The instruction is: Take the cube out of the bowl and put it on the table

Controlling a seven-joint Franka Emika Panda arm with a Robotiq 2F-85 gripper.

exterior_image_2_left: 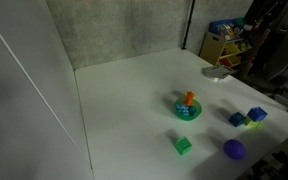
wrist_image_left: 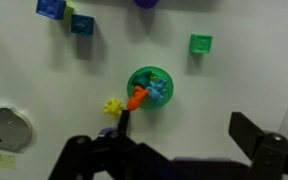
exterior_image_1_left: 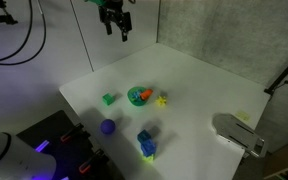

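The green bowl [exterior_image_1_left: 137, 96] stands near the middle of the white table [exterior_image_1_left: 199, 85]. It also shows in an exterior view [exterior_image_2_left: 187, 110] and in the wrist view [wrist_image_left: 149, 80]. Inside it the wrist view shows a knobbly blue toy, partly covered by an orange toy [wrist_image_left: 136, 98] that leans over the rim. My gripper [exterior_image_1_left: 114, 18] hangs high above the table's far side, well away from the bowl. In the wrist view its fingers [wrist_image_left: 184, 135] are spread wide and empty.
A yellow toy [exterior_image_1_left: 162, 99] lies beside the bowl. A green cube [exterior_image_1_left: 108, 98], a purple ball [exterior_image_1_left: 107, 127] and a blue block with a yellow-green part [exterior_image_1_left: 146, 145] lie nearer the front. A grey-white device [exterior_image_1_left: 239, 135] sits at the table's edge.
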